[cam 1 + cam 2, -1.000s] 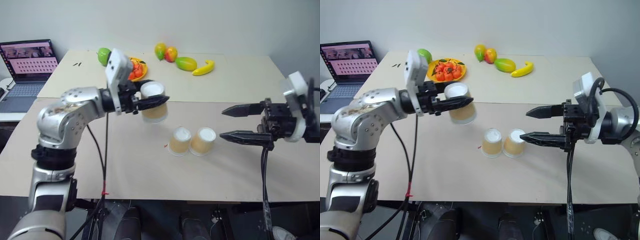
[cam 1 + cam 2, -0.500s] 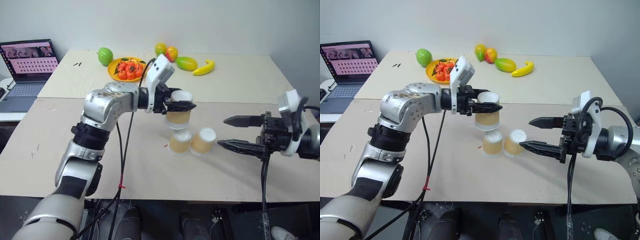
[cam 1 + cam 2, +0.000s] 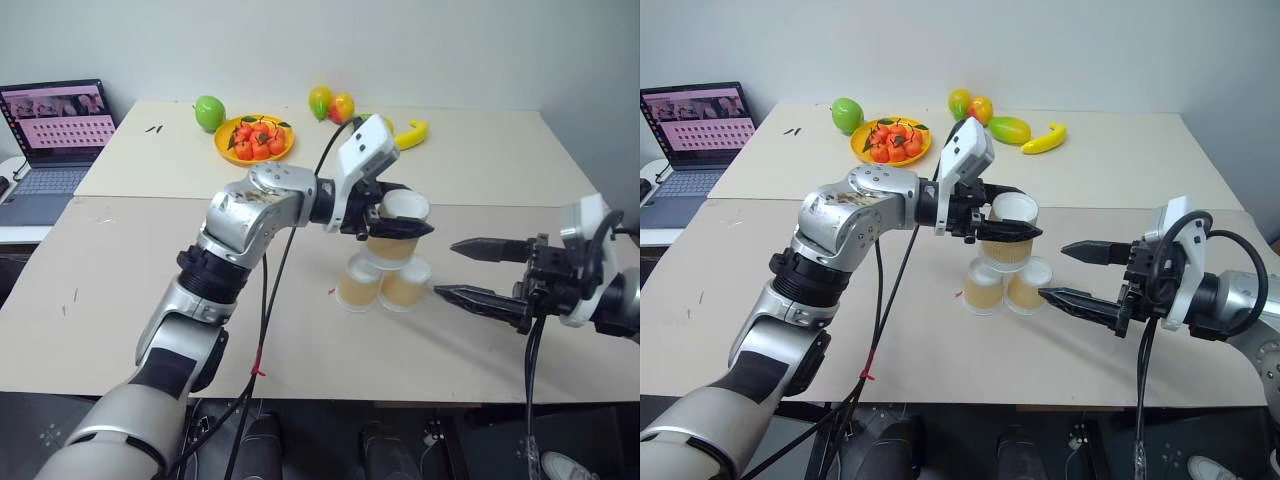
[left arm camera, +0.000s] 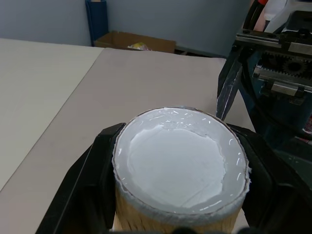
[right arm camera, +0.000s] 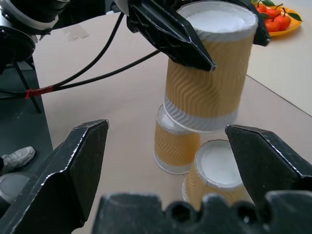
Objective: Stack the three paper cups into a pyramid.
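The left pincer (image 3: 1012, 229) is clamped on the top cup (image 3: 1008, 238), held upside down just above the two base cups (image 3: 1005, 286) that stand touching on the tabletop (image 3: 760, 300). Released off-centre or tilted, it would likely slip into the gap or tip one base cup over. The right pincer (image 3: 1070, 272), jaws wide apart and empty, waits beside the base and could nudge it. The cups are tan with ribbed sides and white bases facing up.
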### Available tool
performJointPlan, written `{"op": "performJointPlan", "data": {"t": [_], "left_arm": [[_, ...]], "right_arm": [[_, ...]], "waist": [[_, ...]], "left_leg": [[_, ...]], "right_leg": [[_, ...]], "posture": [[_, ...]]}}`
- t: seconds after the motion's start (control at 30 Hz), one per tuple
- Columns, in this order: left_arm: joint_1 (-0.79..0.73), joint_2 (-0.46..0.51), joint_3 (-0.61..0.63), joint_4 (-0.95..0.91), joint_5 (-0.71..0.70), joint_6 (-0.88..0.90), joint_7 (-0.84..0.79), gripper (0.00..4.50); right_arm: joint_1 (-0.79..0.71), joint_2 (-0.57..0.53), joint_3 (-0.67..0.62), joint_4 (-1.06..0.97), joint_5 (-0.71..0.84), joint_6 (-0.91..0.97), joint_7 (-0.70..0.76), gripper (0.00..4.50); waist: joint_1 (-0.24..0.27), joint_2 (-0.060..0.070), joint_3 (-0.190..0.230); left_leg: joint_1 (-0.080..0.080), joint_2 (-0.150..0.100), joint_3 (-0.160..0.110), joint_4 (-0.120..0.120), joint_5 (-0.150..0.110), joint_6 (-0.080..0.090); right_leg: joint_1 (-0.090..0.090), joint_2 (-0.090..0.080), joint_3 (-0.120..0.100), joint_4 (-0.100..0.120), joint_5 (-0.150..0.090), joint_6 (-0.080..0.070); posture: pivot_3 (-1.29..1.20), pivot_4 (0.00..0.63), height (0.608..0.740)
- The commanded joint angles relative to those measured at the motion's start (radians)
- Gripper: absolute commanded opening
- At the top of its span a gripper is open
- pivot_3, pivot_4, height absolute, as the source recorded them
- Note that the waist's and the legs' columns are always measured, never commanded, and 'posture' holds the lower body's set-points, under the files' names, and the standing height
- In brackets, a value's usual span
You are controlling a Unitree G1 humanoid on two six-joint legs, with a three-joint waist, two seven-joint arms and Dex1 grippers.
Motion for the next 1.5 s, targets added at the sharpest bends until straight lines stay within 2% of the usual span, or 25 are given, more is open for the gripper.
{"op": "performJointPlan", "data": {"t": [0.03, 0.57, 1.27, 1.3, 1.4, 1.5], "left_arm": [[-0.004, -0.014, 0.008, -0.024, 0.013, -0.04, -0.007, 3.11], [0.09, -0.048, -0.006, -0.057, 0.067, -0.11, -0.002, 3.11], [0.138, -0.077, -0.012, -0.075, 0.122, -0.168, 0.017, 3.11], [0.139, -0.078, -0.012, -0.075, 0.123, -0.168, 0.019, 3.71], [0.14, -0.082, -0.011, -0.074, 0.126, -0.174, 0.022, 4.48], [0.14, -0.084, -0.008, -0.075, 0.125, -0.176, 0.025, 4.48]], "right_arm": [[0.007, -0.005, -0.055, -0.027, 0.019, -0.031, -0.01, 4.5], [0.035, -0.013, -0.083, -0.038, 0.029, -0.031, -0.023, 4.5], [0.025, -0.033, -0.087, -0.025, 0.024, -0.036, -0.013, 4.5], [0.024, -0.033, -0.086, -0.024, 0.023, -0.036, -0.013, 4.5], [0.021, -0.036, -0.085, -0.021, 0.023, -0.037, -0.012, 4.5], [0.019, -0.039, -0.084, -0.019, 0.024, -0.037, -0.011, 4.5]], "waist": [[0.0, 0.0, 0.0], [0.0, 0.0, 0.0], [0.0, 0.0, 0.0], [0.0, 0.0, 0.0], [0.0, 0.0, 0.0], [0.0, 0.0, 0.0]], "left_leg": [[0.0, 0.0, 0.0, 0.0, 0.0, 0.0], [0.0, 0.0, 0.0, 0.0, 0.0, 0.0], [0.0, 0.0, 0.0, 0.0, 0.0, 0.0], [0.0, 0.0, 0.0, 0.0, 0.0, 0.0], [0.0, 0.0, 0.0, 0.0, 0.0, 0.0], [0.0, 0.0, 0.0, 0.0, 0.0, 0.0]], "right_leg": [[0.0, 0.0, 0.0, 0.0, 0.0, 0.0], [0.0, 0.0, 0.0, 0.0, 0.0, 0.0], [0.001, 0.0, 0.0, 0.0, 0.0, 0.0], [0.001, 0.0, 0.0, 0.0, 0.0, 0.0], [0.001, 0.0, 0.0, 0.0, 0.0, 0.0], [0.001, 0.0, 0.0, 0.0, 0.0, 0.0]], "posture": [[0.0, 0.15, 0.732], [0.0, 0.15, 0.732], [0.0, 0.15, 0.732], [0.0, 0.15, 0.732], [0.0, 0.15, 0.732], [0.0, 0.15, 0.732]]}}
